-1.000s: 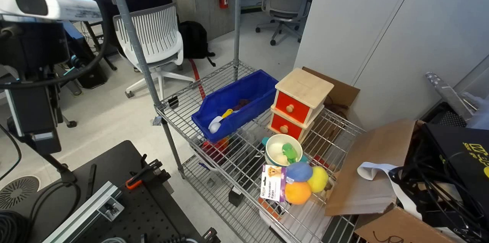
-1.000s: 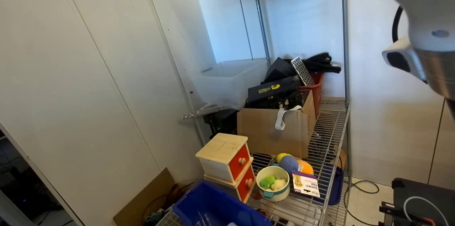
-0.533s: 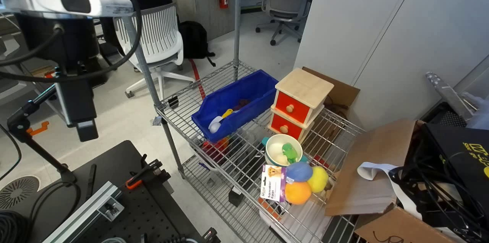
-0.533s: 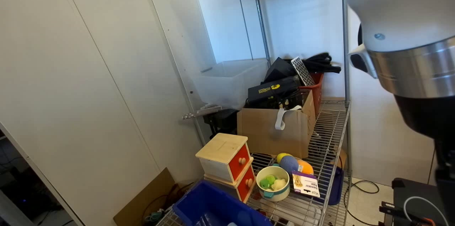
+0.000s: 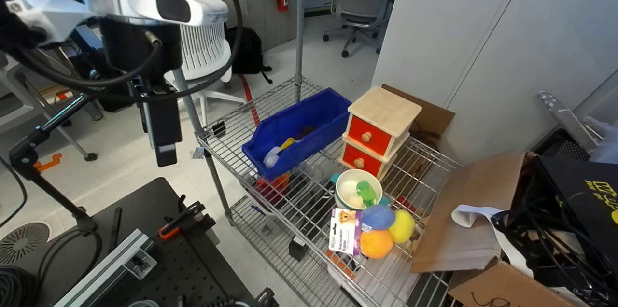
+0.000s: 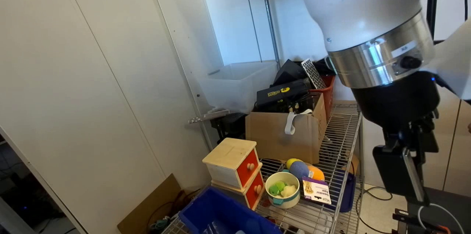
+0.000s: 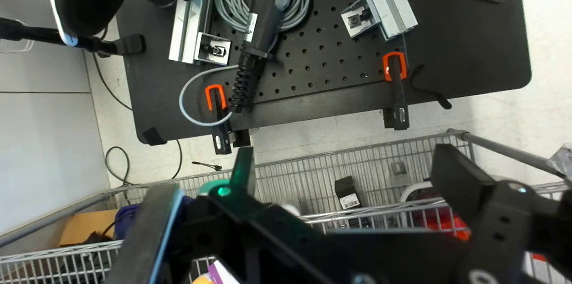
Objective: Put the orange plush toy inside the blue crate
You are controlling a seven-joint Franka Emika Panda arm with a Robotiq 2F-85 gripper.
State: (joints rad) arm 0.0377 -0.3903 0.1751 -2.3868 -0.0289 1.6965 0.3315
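The orange plush toy (image 5: pixel 376 244) is a rounded orange ball on the wire shelf beside a blue and a yellow one, behind a white and purple tag; it also shows in an exterior view (image 6: pixel 316 173). A sliver of it shows at the bottom edge of the wrist view (image 7: pixel 203 279). The blue crate (image 5: pixel 313 148) stands on the same shelf with a white and yellow scoop inside, and shows in an exterior view (image 6: pixel 224 208); it is out of the wrist view. My gripper (image 7: pixel 344 159) is open, pointing down, with nothing between its fingers, off the shelf's front side.
A wooden drawer box (image 5: pixel 381 114) with red fronts stands beside the crate. A pale bowl (image 5: pixel 345 191) with green toys sits by the plush balls. A cardboard box (image 6: pixel 283 138) stands behind them. A metal post (image 5: pixel 169 51) and a black table (image 7: pixel 469 52) are near the arm.
My arm and gripper have moved toward the shelf, rightward in one exterior view and leftward in the other. The toy, the crate and the other objects have not moved.
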